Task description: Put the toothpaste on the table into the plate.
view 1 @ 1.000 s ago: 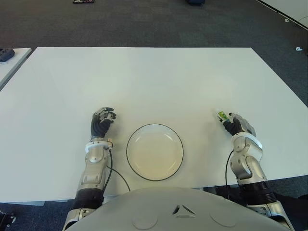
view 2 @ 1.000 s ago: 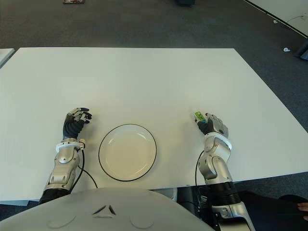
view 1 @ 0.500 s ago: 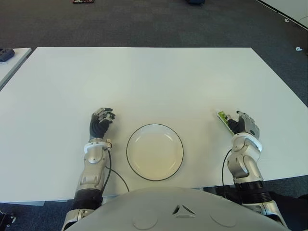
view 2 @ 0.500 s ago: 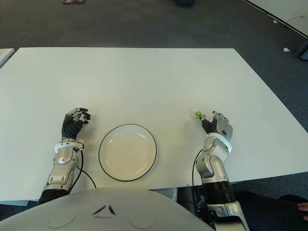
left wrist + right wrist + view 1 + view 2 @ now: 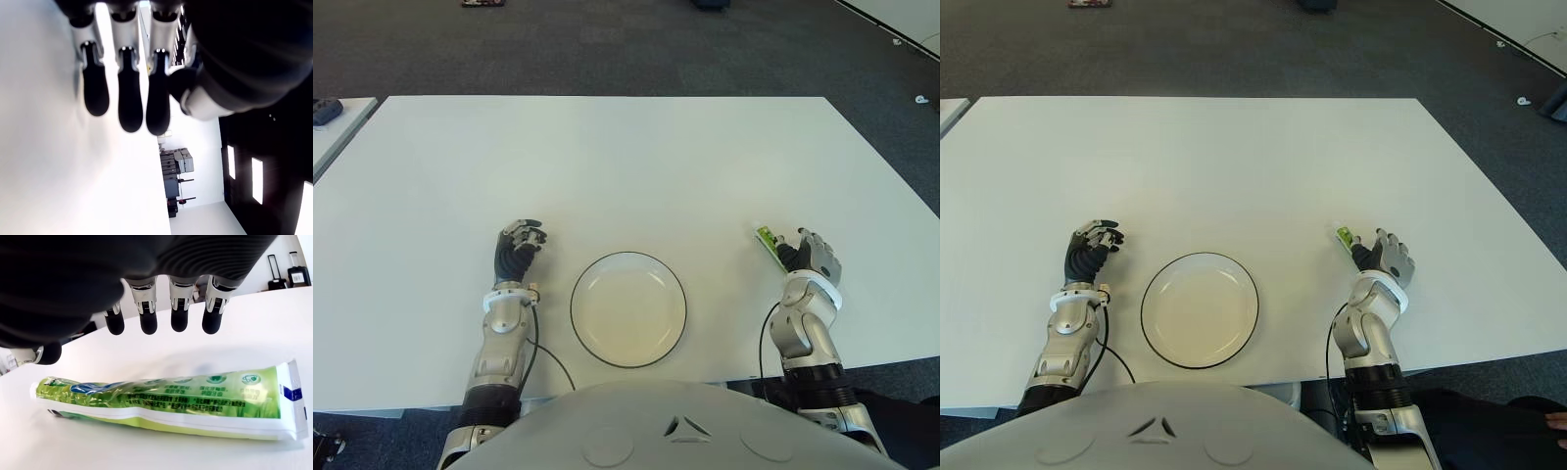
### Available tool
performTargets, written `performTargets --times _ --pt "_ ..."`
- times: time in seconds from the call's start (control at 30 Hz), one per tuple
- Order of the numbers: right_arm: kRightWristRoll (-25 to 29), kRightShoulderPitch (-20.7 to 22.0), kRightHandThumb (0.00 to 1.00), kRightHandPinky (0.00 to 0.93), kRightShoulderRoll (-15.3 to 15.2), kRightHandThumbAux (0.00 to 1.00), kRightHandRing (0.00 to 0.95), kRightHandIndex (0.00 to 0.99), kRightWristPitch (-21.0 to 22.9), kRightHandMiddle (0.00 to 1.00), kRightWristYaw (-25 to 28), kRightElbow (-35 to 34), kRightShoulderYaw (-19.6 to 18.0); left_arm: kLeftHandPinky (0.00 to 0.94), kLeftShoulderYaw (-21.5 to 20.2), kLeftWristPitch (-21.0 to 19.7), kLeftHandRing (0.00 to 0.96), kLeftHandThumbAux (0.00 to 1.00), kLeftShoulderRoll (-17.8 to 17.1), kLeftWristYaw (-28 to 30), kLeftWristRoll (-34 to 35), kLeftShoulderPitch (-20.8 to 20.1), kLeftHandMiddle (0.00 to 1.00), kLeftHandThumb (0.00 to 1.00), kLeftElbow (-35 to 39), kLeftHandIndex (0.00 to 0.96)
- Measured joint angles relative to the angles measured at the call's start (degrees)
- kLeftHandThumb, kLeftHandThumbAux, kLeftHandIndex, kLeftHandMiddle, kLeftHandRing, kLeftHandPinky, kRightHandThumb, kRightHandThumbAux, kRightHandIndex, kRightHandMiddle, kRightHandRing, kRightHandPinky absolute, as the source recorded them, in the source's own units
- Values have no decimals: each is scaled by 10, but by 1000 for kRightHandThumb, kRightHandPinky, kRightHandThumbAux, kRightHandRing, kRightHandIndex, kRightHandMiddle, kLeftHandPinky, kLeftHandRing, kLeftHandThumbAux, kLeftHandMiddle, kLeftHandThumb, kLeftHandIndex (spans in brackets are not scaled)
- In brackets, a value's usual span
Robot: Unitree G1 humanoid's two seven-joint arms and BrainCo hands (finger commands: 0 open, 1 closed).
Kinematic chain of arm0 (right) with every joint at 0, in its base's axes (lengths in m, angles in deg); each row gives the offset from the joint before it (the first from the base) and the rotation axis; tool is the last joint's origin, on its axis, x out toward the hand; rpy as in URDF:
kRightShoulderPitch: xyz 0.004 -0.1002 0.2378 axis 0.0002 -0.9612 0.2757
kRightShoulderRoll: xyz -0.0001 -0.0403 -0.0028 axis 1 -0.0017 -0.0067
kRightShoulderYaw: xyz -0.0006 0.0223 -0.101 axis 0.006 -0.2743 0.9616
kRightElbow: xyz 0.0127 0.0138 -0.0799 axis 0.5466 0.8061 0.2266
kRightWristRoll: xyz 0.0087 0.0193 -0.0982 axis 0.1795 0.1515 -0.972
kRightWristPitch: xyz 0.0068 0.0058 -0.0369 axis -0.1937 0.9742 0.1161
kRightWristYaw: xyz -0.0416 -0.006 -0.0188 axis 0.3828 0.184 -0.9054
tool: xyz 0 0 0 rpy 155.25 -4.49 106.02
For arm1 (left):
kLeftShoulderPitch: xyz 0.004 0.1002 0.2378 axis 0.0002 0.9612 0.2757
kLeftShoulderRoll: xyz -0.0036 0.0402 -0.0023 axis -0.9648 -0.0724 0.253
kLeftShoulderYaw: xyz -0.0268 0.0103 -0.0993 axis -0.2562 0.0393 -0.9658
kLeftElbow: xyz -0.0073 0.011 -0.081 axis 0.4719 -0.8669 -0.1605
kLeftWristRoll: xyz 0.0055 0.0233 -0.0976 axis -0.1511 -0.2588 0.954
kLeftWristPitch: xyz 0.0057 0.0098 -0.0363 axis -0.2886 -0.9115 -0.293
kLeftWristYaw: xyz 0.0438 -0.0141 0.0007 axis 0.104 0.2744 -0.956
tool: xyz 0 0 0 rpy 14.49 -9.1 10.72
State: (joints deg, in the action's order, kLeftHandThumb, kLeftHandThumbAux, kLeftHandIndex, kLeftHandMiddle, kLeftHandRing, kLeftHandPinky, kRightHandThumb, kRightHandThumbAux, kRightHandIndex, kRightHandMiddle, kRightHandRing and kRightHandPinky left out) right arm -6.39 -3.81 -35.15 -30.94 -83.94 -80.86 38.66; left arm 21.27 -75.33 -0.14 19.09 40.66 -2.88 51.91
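The toothpaste [image 5: 767, 241], a green and white tube, lies flat on the white table [image 5: 626, 166], right of the plate. My right hand [image 5: 800, 248] is at the tube's right side, open. In the right wrist view its fingers [image 5: 179, 320] hang spread just above the toothpaste [image 5: 166, 401] without touching it. The plate [image 5: 626, 313], white with a dark rim, sits near the table's front edge with nothing in it. My left hand [image 5: 517, 249] shows left of the plate, fingers relaxed and holding nothing.
A second table [image 5: 333, 127] with a dark object [image 5: 325, 109] on it stands at the far left. Dark carpet [image 5: 607, 49] lies beyond the table. The table's front edge runs just behind both wrists.
My right hand has rolled to the right, so more of the tube shows beside it. The tube, the plate and my left hand stay where they were.
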Motion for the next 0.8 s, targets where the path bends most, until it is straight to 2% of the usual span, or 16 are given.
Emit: performTargets --times 0.33,0.8 --pt "0 0 533 0 -4 115 0 0 0 0 9 11 9 520 -4 4 531 719 0 0 5 0 533 705 -2 429" --pt "3 0 543 0 -38 110 0 0 -20 0 54 19 38 513 -10 18 534 718 2 0 5 0 536 705 -7 430"
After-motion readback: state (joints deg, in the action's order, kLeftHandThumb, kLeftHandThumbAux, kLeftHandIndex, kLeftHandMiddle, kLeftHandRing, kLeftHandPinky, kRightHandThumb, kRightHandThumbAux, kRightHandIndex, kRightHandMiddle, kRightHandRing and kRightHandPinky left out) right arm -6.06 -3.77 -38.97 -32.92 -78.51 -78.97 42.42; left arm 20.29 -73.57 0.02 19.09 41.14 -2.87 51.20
